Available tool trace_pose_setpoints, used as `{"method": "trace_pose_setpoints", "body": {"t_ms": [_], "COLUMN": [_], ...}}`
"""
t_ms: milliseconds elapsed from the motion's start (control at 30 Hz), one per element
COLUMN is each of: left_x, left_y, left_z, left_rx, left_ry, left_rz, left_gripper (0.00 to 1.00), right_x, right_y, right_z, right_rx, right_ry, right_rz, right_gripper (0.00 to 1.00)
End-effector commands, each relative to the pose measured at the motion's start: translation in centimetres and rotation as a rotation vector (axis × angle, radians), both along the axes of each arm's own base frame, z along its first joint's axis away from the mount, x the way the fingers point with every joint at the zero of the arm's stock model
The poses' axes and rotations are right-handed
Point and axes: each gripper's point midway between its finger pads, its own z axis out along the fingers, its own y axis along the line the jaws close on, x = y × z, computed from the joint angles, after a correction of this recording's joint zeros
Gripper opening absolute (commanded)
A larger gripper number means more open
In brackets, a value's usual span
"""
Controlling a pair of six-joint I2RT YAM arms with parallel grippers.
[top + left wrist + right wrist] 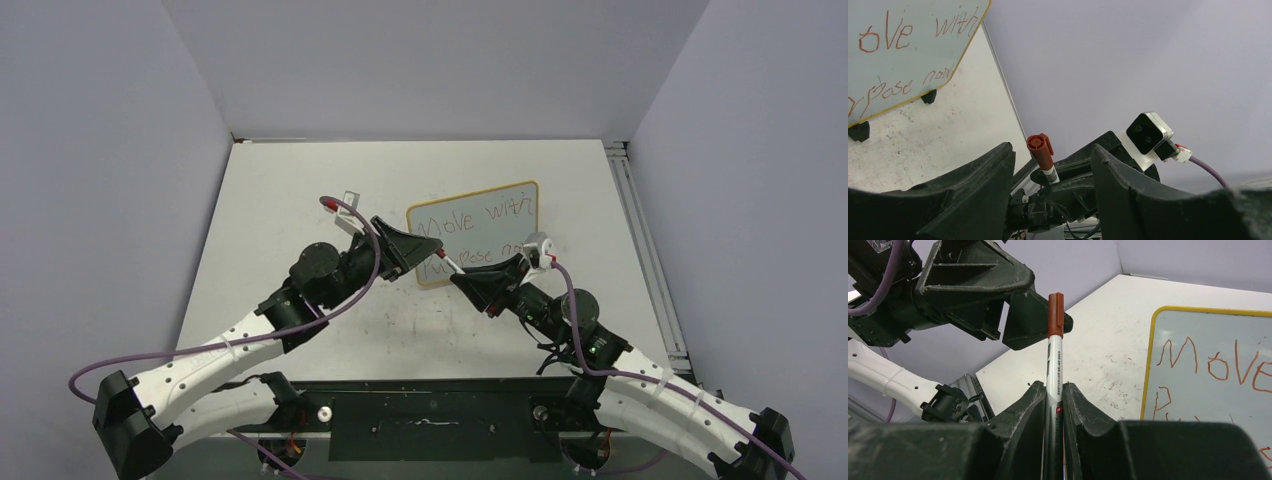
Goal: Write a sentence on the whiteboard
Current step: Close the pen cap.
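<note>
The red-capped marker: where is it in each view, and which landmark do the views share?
Top external: marker at centre, between left hand and right hand, at the whiteboard's lower-left corner.
Left wrist: marker bottom centre, red cap up; whiteboard top left.
Right wrist: marker centre, upright; whiteboard at right.
Shared landmark: the whiteboard.

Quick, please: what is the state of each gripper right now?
Left gripper: open, holding nothing.
Right gripper: closed on the capped marker.

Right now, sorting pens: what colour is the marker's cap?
Reddish-brown cap on the marker; clearest in the right wrist view.
</note>
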Motion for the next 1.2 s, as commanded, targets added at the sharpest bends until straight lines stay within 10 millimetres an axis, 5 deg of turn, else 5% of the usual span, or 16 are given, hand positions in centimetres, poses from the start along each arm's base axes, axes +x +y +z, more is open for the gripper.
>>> {"method": "trace_pose_setpoints", "body": {"t_ms": [0, 433, 600, 1167], "left_x": [-0.2, 0.0, 0.0, -1.0], "left_y": [-0.3, -0.4, -0.4, -1.1], "left_z": [2.4, 1.8, 1.5, 0.1], "left_rx": [-0.042, -0.015, -0.005, 0.022], "left_ry": [-0.062, -0.053, -0.051, -0.048], "left_rz": [-0.027, -0.021, -0.019, -0.049], "left_gripper": [0.52, 0.21, 0.0, 0.0], "right_x": [-0.6, -0.9, -0.7, 1.1], "right_y": [0.3, 0.7, 0.7, 0.1], "right_z": [3.7, 3.8, 3.6, 4.1], "right_rx": [0.084, 0.083, 0.088, 0.139], "right_ry": [-0.072, -0.067, -0.056, -0.025], "right_rz": [0.035, 0.06, 0.053, -0.042], "right_gripper": [0.05, 0.05, 0.05, 0.05]}}
